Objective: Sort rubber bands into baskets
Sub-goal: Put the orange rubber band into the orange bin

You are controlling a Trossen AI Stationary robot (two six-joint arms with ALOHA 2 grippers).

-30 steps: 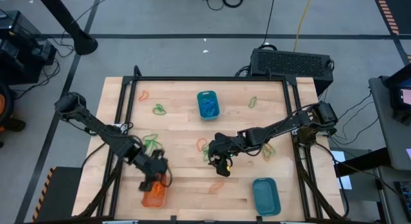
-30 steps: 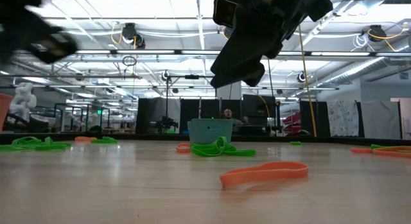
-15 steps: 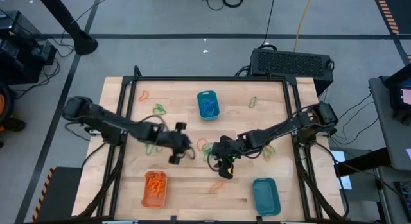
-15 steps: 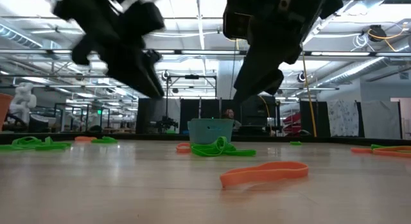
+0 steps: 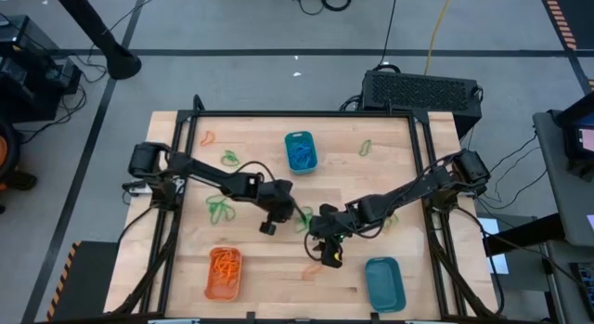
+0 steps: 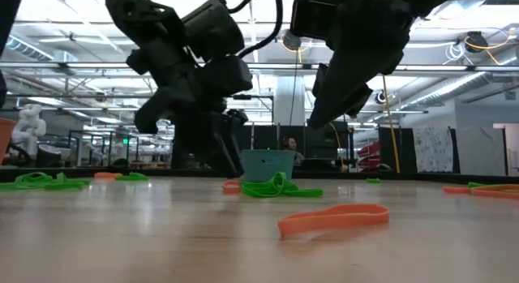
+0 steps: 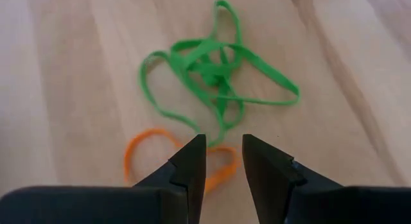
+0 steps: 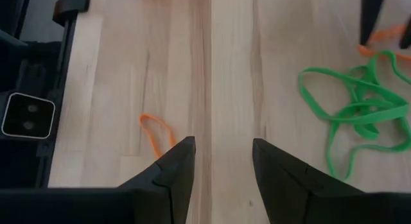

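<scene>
Table: smooth pale wood planks [image 5: 269, 268] I work on.
Left gripper [image 7: 223, 161]: slightly open, holds nothing, above thin orange loop [image 7: 138, 150], beside tangled green bands [image 7: 215, 73].
Right gripper [image 8: 220, 161]: open, empty, near them.

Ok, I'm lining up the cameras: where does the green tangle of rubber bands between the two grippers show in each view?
High view: green tangle, table's centre.
Low view: mid-picture, before the teal basket.
Left wrist view: just past that arm's fingers.
Right wrist view: farther ahead, off to one side.
Shared landmark: the left gripper, right beside it.
</scene>
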